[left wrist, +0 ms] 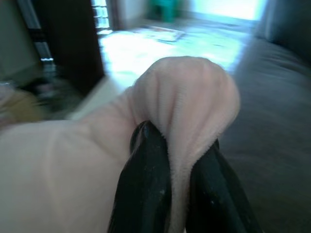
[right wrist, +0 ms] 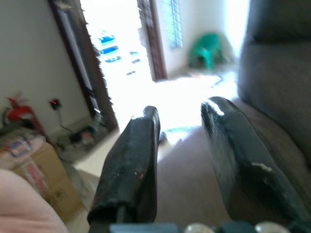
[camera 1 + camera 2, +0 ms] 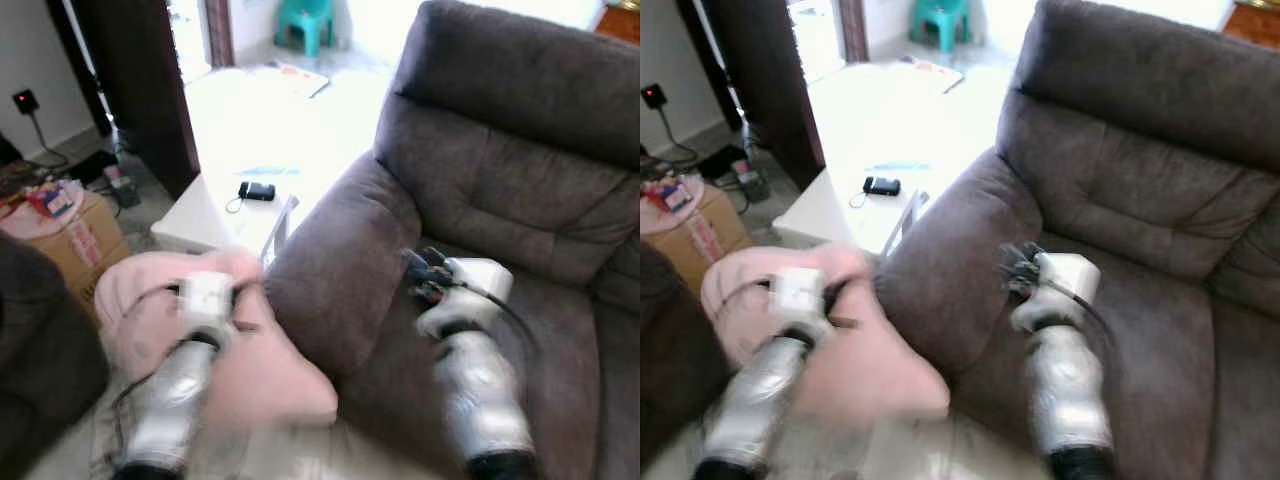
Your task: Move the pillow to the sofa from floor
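— What is the biggest thing here?

— The big dark brown fuzzy sofa (image 3: pixel 500 200). It fills the right side, from near to far. Its fat rounded armrest (image 3: pixel 335 270) sticks out toward the left.

— And where is the pillow?

— The soft pink pillow (image 3: pixel 265 375) is up off the floor, on the near left, just beside that armrest. The armrest stands between the pillow and the sofa seat.

— Who holds it?

— The left gripper (image 1: pixel 177 191). Its two black fingers are squeezed tight on a fold of the pink cloth, and the fold bulges out over their tips.

— What about the other one?

— The right gripper (image 2: pixel 182 121) is over the sofa seat, right of the armrest. Its fingers are spread apart with nothing between them.

— What else is around?

— A low white table (image 3: pixel 250 130) stands on the far left of the sofa, with a small black gadget (image 3: pixel 257 190) on it. A brown cardboard box (image 3: pixel 75 240) sits at the left. A green plastic stool (image 3: pixel 305 20) is far away. A dark wooden door frame (image 3: pixel 140 80) stands behind the box.
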Motion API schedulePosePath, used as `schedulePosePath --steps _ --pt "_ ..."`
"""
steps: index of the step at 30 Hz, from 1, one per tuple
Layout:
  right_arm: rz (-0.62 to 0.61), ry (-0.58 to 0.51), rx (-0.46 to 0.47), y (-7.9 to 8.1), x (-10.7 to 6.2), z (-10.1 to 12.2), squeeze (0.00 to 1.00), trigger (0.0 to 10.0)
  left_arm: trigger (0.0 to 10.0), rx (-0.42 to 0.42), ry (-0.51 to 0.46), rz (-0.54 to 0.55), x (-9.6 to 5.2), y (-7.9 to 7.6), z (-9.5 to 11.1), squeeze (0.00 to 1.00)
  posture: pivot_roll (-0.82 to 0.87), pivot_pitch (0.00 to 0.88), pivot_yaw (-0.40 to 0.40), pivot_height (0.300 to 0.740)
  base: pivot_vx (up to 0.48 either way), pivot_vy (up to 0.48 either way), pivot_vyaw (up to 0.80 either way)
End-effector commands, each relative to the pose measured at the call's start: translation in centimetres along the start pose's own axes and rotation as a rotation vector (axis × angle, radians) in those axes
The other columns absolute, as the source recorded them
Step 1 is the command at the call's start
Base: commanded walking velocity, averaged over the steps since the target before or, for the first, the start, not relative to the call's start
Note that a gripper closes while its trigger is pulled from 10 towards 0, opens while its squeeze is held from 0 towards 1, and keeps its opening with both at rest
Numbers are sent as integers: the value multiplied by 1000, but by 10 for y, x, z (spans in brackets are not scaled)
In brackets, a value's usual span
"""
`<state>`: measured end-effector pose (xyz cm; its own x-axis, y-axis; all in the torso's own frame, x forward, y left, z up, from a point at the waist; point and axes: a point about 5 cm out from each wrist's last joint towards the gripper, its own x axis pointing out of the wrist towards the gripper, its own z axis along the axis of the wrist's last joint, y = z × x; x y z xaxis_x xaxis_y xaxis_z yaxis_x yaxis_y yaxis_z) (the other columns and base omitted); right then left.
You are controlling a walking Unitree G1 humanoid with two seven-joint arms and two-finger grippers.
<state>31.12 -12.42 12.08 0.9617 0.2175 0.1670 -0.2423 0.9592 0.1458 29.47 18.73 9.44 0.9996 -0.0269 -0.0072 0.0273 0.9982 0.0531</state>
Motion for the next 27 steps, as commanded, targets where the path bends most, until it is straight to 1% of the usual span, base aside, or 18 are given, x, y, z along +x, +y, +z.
schedulePosePath --steps 1,7,9,15,21,27 --pt "-86 66 -6 -23 -15 -14 0 10000 10000 -21 -134 -77 8 -23 29 0 96 0 -59 740 0 0 0" --pt "-86 64 -4 -22 -13 -15 0 10000 10000 -22 -127 -110 9 -26 30 0 99 0 -54 740 0 0 0" --pt "-86 65 -5 -23 -13 -15 0 10000 10000 -31 -116 -144 9 -31 29 0 100 0 -53 740 0 0 0" --pt "-75 77 -9 -23 -13 -17 0 10000 10000 -35 -113 -196 9 -37 32 0 105 0 -52 740 0 0 0" --pt "-79 77 -12 -25 -13 -18 0 10000 10000 -25 -103 -194 9 -36 31 0 107 0 -54 740 0 0 0" --pt "-82 75 -15 -28 -13 -17 0 10000 10000 -58 -114 -216 7 -41 32 0 109 0 -60 740 0 0 0"
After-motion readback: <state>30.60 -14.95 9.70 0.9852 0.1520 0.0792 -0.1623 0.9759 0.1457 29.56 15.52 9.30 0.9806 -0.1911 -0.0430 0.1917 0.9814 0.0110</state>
